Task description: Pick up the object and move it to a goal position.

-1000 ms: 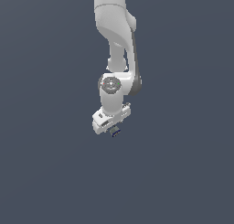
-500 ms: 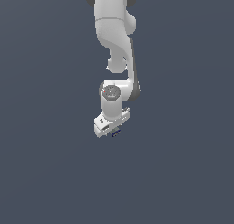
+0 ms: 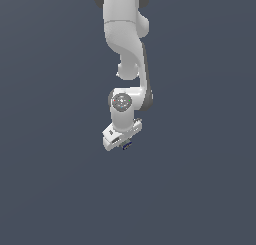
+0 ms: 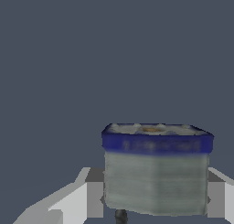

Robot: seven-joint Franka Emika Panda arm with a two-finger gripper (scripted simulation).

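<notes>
Object (image 4: 156,173) (blue-rimmed) between claw (image 3: 125,145) fingers

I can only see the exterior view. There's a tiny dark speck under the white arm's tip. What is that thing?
Observer: The wrist view shows it close: the object is a blocky tub with grey sides.
Operator: Any colour on it?
Observer: Yes, a blue band runs around its top edge, under a pale lid.
Operator: Is it being held?
Observer: It sits between the end effector fingers, a pale one at each side.
</notes>
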